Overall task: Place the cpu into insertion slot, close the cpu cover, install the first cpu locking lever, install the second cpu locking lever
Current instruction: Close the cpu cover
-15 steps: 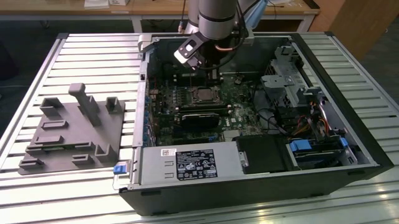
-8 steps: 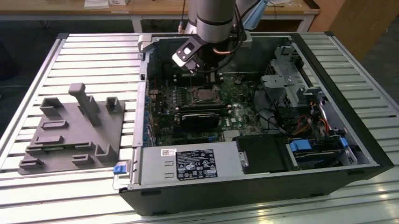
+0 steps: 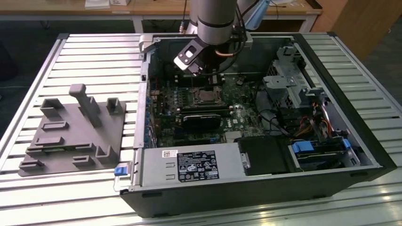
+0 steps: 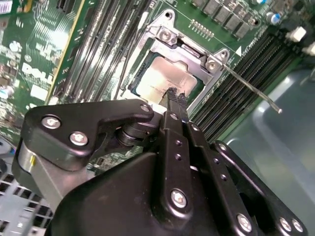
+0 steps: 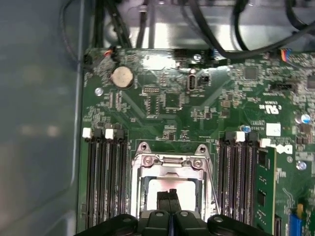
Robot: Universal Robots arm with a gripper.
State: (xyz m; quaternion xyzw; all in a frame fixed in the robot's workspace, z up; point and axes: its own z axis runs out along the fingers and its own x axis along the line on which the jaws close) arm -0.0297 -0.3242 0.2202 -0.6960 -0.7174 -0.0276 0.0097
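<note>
The gripper [image 4: 173, 94] has its two black fingers pressed together with no gap and nothing showing between them. In both wrist views the tips [image 5: 170, 194] hang just over the cpu [image 4: 162, 76], near one edge of its silvery top; whether they touch the metal cannot be told.

The cpu lies flat in the insertion slot [image 5: 142, 194], whose dark rim shows along the chip's side. The cpu cover [image 5: 170, 162] is down around it, a grey metal frame with the chip's top showing through its window. In the second wrist view a thin metal locking lever [image 4: 251, 91] sticks out from one corner of the cover and angles away over the memory slots [image 4: 231, 103], apart from the board. More black memory slots [image 5: 106, 182] flank the socket on both sides of the green motherboard [image 5: 187, 108], and a round coin cell [image 5: 121, 77] sits farther off on it.

In the upper middle of the exterior view, the arm [image 3: 217, 19] reaches down into the open computer case [image 3: 370, 155], with the gripper [image 3: 212, 81] just above the socket. A labelled power supply [image 3: 188, 165] fills the case's lower part of the frame. On the exterior view's left, a grey fixture plate [image 3: 69, 136] with upright blocks rests on the slatted table [image 3: 94, 56], close beside the case.
</note>
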